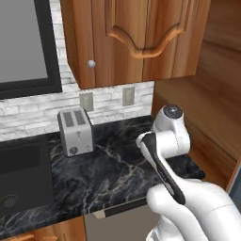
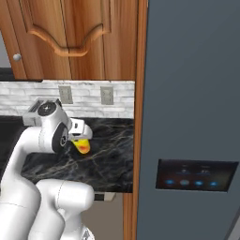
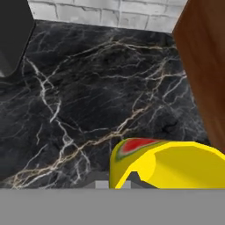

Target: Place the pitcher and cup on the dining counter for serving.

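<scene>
The tool [image 3: 127, 181] is clamped on the yellow cup [image 3: 176, 165] — red mark at twelve o'clock, no readable writing — above the black marble surface [image 3: 88, 96].

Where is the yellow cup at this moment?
The yellow cup is in the shut gripper, above the black marble countertop near the wooden side panel; in the hand view it sits bottom right.

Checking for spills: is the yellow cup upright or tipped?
Tipped: in the hand view the cup lies sideways at the shut pincer, above the kitchen countertop.
</scene>
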Tool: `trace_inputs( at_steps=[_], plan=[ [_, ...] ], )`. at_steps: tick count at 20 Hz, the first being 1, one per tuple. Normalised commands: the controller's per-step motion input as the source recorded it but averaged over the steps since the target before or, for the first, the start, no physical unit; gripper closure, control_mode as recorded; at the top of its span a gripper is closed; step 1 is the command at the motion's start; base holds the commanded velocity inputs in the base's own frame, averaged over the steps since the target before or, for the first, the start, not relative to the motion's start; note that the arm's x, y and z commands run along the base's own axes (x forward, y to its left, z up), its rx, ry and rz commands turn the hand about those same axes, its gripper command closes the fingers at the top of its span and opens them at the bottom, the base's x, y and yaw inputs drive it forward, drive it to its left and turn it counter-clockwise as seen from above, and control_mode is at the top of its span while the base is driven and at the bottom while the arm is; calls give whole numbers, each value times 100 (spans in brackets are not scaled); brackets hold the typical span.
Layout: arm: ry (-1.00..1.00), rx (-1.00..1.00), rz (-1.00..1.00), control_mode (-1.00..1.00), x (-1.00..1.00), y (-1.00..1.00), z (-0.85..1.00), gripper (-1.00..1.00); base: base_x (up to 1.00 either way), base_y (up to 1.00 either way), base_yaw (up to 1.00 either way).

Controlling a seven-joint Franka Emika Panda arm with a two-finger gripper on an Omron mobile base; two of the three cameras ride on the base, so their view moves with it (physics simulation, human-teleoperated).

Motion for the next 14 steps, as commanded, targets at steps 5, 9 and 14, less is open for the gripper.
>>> trace_inputs(
  at_steps=[5,9,14],
  plan=[
    [-15,0,0,-100,-16,0,58,100,0,0,0],
    [-1,1,0,-100,0,0,49,100,0,0,0],
    [2,0,6,-100,0,2,42,100,0,0,0]
  ],
)
